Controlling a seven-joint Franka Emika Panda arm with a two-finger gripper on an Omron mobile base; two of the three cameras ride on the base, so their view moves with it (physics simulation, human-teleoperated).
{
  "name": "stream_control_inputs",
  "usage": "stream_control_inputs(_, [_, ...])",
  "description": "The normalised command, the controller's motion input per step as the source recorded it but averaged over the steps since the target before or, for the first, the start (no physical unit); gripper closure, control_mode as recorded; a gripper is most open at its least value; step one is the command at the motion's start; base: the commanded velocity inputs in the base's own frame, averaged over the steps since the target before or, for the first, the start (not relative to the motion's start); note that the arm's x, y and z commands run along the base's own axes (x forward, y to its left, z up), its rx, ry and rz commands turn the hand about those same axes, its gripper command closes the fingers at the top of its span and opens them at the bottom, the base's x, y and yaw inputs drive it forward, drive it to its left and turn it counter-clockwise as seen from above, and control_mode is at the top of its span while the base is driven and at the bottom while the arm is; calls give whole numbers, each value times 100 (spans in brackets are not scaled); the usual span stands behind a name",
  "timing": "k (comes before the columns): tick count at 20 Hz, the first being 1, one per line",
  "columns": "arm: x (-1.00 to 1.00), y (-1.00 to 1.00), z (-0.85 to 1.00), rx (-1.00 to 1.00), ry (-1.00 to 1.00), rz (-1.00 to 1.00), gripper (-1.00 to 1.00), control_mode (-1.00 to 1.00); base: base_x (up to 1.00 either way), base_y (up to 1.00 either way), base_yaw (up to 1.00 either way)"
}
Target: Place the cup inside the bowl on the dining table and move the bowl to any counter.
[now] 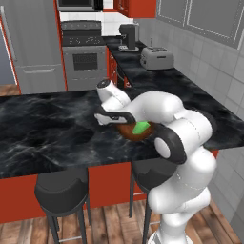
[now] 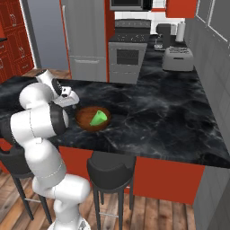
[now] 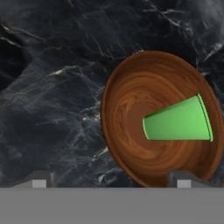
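Green cup [image 3: 178, 120] already lies on its side inside the bowl [image 3: 131, 109] on the dining table [image 1: 43, 124], gripper [image 3: 111, 178] apparently spread beside the bowl's rim, carrying to a counter [image 2: 179, 85] remains.

Wood plank floor [image 2: 179, 215], black stools [image 2: 110, 173], steel stove [image 1: 85, 59], toaster [image 1: 156, 58]

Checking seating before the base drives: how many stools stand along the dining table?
2. One stool at the dining table left of the arm; a second stool below the bowl. Others may be out of frame.
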Motion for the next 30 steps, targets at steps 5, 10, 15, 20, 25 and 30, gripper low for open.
stream_control_inputs(5, [14, 3, -26, -4, -3, -12, -100, -100, 0, 0, 0])
stream_control_inputs(10, [10, 0, -36, 0, -9, -11, -100, -100, 0, 0, 0])
stream_control_inputs(15, [11, 0, -34, 0, -15, -12, -100, -100, 0, 0, 0])
stream_control_inputs(20, [2, -1, -1, 0, -1, -6, -100, -100, 0, 0, 0])
stream_control_inputs(25, [0, -30, 0, 0, 0, -1, -100, -100, 0, 0, 0])
stream_control_inputs(30, [0, -41, 0, 0, 0, 0, -100, -100, 0, 0, 0])
